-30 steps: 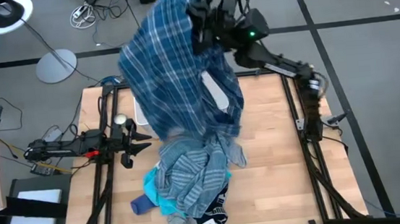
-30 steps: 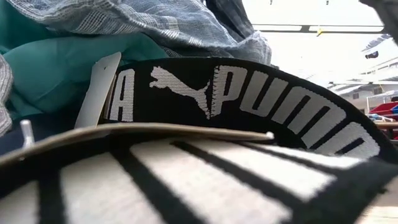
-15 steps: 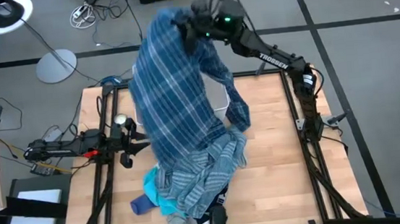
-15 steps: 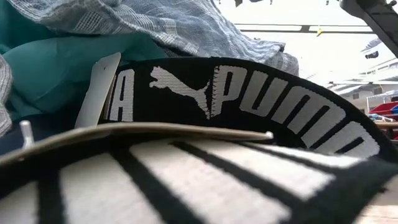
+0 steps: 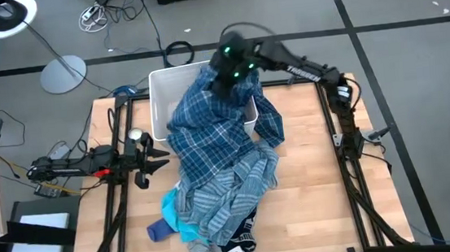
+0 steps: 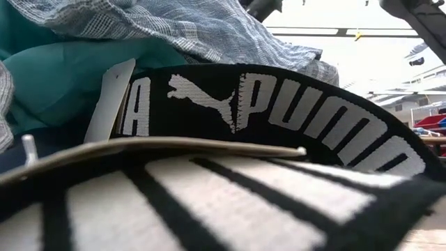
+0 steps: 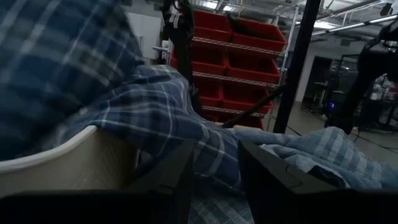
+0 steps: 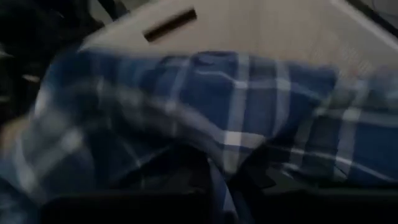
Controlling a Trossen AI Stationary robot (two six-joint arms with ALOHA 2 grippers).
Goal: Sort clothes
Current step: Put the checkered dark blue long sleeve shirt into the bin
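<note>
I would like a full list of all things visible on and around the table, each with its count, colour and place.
navy plaid shirt: one, navy and white, draped over the bin's near edge onto the pile
white bin: one, white, far side of the table
blue-grey striped shirt: one, blue-grey, top of the pile
turquoise top: one, turquoise, under the striped shirt
blue sock: one, blue, left of the pile
table: one, light wood
left hand: open, at the table's left edge
right hand: over the bin, on the plaid shirt
</note>
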